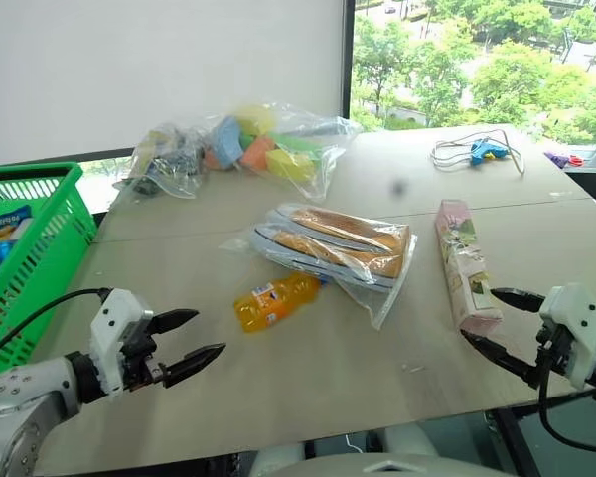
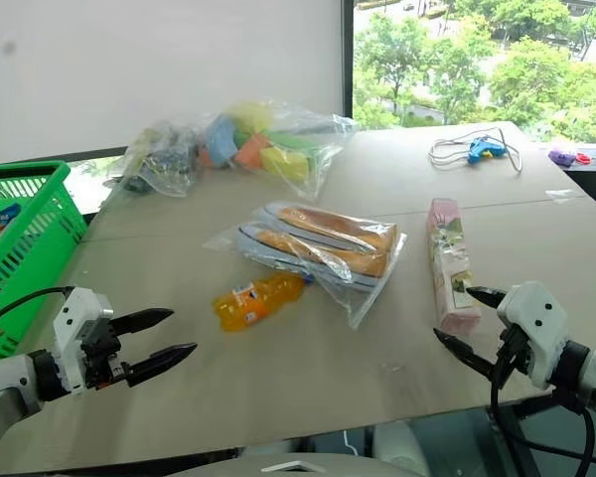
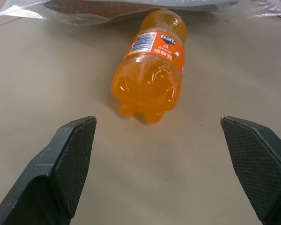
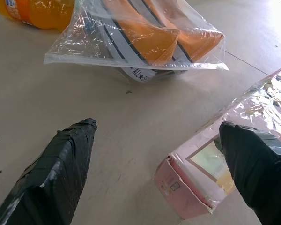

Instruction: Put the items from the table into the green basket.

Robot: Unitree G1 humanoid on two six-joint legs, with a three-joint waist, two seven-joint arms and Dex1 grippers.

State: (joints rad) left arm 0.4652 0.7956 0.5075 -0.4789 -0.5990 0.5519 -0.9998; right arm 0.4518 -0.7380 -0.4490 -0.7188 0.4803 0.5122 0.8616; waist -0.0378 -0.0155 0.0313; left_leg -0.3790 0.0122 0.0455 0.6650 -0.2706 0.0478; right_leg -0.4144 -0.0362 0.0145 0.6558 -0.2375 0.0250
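Soda bottle [image 1: 275, 300] lies on side on table [image 1: 328, 378], just ahead of left tool [image 1: 187, 343], fingers apart. Looks smooth, rounded, likely to roll; grip across mid-body. Right tool [image 1: 505, 323] open beside pink carton [image 1: 464, 266].

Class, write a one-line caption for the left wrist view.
Open left gripper faces the orange bottle lying on the table.
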